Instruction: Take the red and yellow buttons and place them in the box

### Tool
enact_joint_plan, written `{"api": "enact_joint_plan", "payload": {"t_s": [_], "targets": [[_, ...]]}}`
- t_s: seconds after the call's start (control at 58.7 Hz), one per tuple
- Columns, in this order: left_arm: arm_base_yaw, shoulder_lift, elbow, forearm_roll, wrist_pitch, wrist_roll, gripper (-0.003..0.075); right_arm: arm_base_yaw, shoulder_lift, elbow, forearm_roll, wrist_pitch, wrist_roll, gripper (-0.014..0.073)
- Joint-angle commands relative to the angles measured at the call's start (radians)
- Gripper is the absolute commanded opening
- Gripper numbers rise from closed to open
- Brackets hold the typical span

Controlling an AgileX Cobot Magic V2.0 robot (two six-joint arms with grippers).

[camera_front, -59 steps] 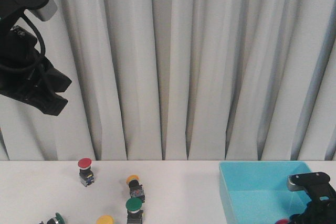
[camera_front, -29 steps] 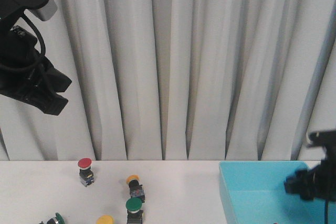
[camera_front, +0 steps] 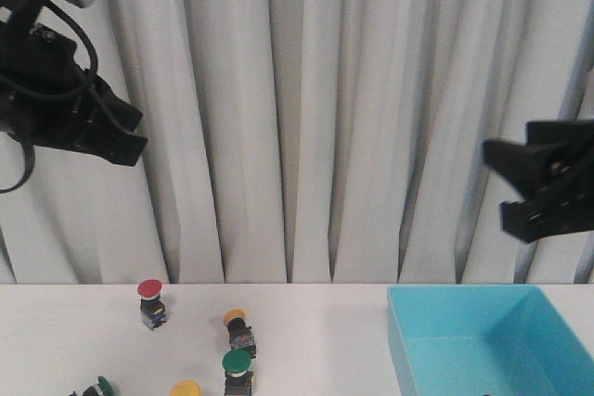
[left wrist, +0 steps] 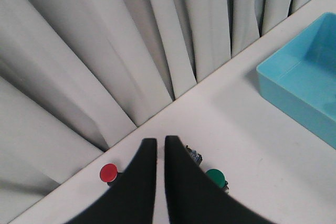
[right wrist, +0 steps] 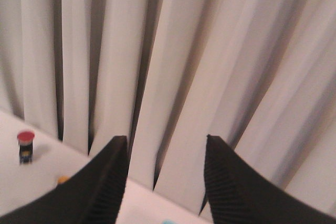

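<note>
A red button [camera_front: 149,290] stands on the white table at the far left. One yellow button [camera_front: 236,319] lies near the middle and another [camera_front: 185,388] sits at the front edge. The turquoise box [camera_front: 464,350] is at the right. My left gripper [camera_front: 125,144] hangs high above the table's left side, shut and empty; its wrist view shows the fingers [left wrist: 157,143] together between the red button [left wrist: 108,172] and a green one, with the box [left wrist: 302,90] off to the upper right. My right gripper [camera_front: 504,183] is open and empty, high above the box. Its wrist view [right wrist: 165,140] faces the curtain and shows the red button [right wrist: 25,138].
Two green buttons [camera_front: 238,362] [camera_front: 105,385] stand among the others at the front left; one shows in the left wrist view [left wrist: 214,177]. A pleated white curtain [camera_front: 325,118] closes off the back of the table.
My right gripper has lifted out of the box and now hangs high above it, open. My left gripper has shifted slightly up and to the right. The buttons on the table have not moved.
</note>
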Motion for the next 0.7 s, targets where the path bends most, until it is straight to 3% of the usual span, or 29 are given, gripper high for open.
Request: {"api": "enact_joint_plan", "payload": {"t_s": [0.0, 0.136, 0.324, 0.409, 0.681], "targets": [[0.002, -0.015, -0.026, -0.004, -0.064, -0.012, 0.0126, 0.001, -0.069, -0.034, 0.024, -0.063, -0.008, 0.0269], [0.002, -0.004, -0.026, -0.005, -0.054, -0.013, 0.0306, 0.001, -0.111, -0.033, 0.02, -0.063, -0.017, 0.0209], [0.002, 0.022, -0.026, -0.005, 0.022, -0.026, 0.054, 0.001, -0.111, -0.032, 0.019, -0.038, -0.017, 0.0211], [0.002, 0.052, -0.026, -0.004, 0.048, -0.064, 0.0573, 0.001, -0.111, -0.032, 0.018, -0.024, -0.017, 0.0223], [0.002, 0.251, -0.026, 0.004, 0.218, -0.117, 0.0559, 0.001, -0.111, -0.032, 0.018, 0.013, -0.017, 0.0241]]}}
